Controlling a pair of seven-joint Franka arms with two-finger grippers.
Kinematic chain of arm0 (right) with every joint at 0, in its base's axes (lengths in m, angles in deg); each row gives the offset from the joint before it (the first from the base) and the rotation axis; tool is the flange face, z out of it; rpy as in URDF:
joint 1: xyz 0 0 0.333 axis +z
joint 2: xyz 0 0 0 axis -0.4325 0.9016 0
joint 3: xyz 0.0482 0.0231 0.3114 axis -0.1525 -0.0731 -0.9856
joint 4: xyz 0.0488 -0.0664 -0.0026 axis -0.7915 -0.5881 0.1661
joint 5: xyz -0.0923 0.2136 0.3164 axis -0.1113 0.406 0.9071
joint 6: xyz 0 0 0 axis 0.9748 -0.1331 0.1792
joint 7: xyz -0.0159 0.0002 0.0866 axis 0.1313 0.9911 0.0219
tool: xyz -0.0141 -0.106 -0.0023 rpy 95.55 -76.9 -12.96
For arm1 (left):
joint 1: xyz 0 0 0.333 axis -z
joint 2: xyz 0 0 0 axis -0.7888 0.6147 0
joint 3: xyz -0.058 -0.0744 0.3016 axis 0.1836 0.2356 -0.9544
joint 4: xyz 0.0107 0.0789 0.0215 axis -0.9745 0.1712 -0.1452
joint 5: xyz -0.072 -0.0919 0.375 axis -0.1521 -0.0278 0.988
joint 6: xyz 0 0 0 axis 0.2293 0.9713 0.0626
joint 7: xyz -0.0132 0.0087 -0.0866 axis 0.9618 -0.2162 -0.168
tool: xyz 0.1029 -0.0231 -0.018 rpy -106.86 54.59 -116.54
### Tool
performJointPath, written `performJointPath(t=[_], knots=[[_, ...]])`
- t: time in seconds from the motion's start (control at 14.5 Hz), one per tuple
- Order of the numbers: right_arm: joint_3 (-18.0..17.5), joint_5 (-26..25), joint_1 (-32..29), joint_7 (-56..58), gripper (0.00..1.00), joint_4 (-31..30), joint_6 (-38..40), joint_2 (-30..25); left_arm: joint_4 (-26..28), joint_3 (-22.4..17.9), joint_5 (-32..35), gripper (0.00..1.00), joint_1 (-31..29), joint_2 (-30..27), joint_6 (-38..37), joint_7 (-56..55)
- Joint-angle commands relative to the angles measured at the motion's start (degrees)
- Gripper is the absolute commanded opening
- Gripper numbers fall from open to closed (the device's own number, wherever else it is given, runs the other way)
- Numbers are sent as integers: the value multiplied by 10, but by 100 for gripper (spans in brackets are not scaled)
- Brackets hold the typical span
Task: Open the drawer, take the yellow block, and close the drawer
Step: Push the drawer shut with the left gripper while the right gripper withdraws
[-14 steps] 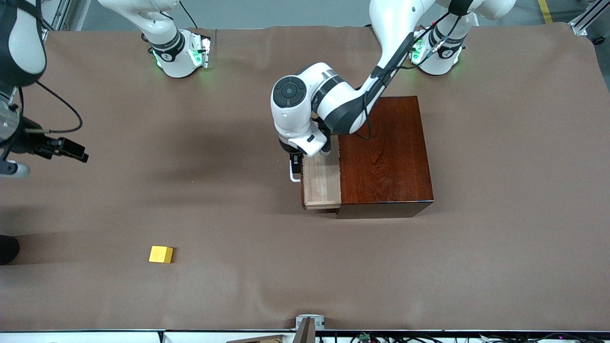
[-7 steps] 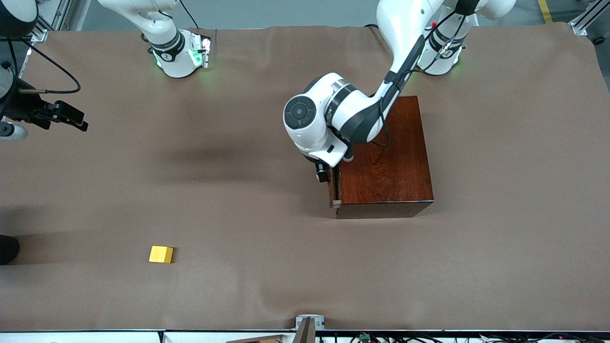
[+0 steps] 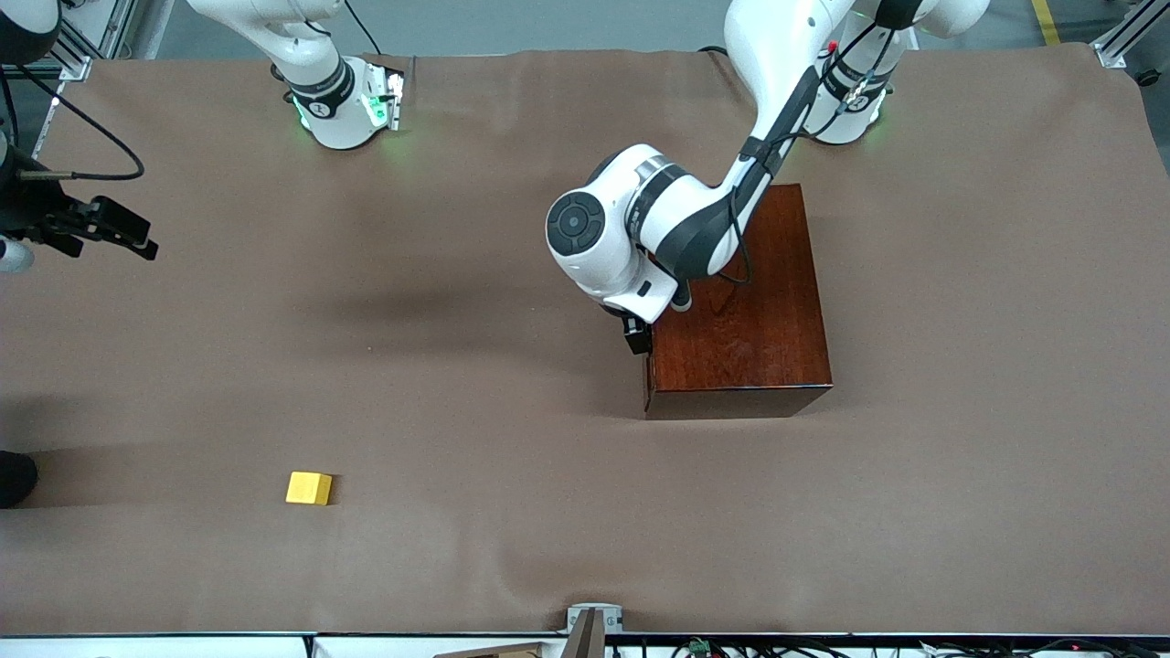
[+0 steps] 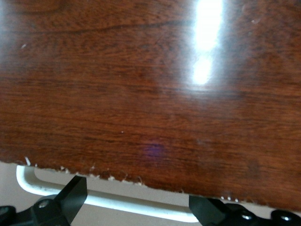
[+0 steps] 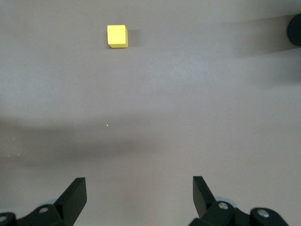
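Left gripper (image 4: pixel 136 207) is sitting at the drawer front of the dark wooden box (image 3: pixel 745 311), fingers spread, straddling the white handle (image 4: pixel 117 200) without pinching it; the drawer is lying flush. Right gripper (image 5: pixel 138 195) is hovering spread and empty over bare table (image 3: pixel 457 274) near its arm's end. Yellow block (image 3: pixel 309 488) is resting well apart from both, with open cloth all around.

The left gripper (image 3: pixel 637 340) is seen near the middle of the front view, pointed down with its fingers (image 4: pixel 75 195) spread apart. The right gripper (image 5: pixel 138 195) is held up at that view's left edge, fingers wide apart.
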Motion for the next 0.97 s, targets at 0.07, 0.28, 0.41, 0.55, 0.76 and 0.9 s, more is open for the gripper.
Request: performJointPath(t=[0.07, 0.28, 0.41, 0.55, 0.76, 0.9], knots=[[2, -1, 2, 0, 100, 26, 12, 18, -17, -4, 32, 100, -1, -32, -14, 51], [1, -1, 8, -4, 100, 23, 15, 18, -32, -7, 29, 100, -26, -67, -11, 109], [1, -3, 7, -5, 100, 23, 14, 18, -31, -9, 27, 100, -63, -99, -12, 154], [1, -4, 7, -8, 100, 23, 14, 18, -28, -9, 17, 100, -119, -130, -12, 220], [1, -5, 7, -11, 100, 24, 14, 18, -16, -7, -12, 100, -202, -179, -13, 336], [1, -5, 7, -22, 100, 24, 15, 18, -14, -7, -28, 100, -254, -199, -16, 416]])
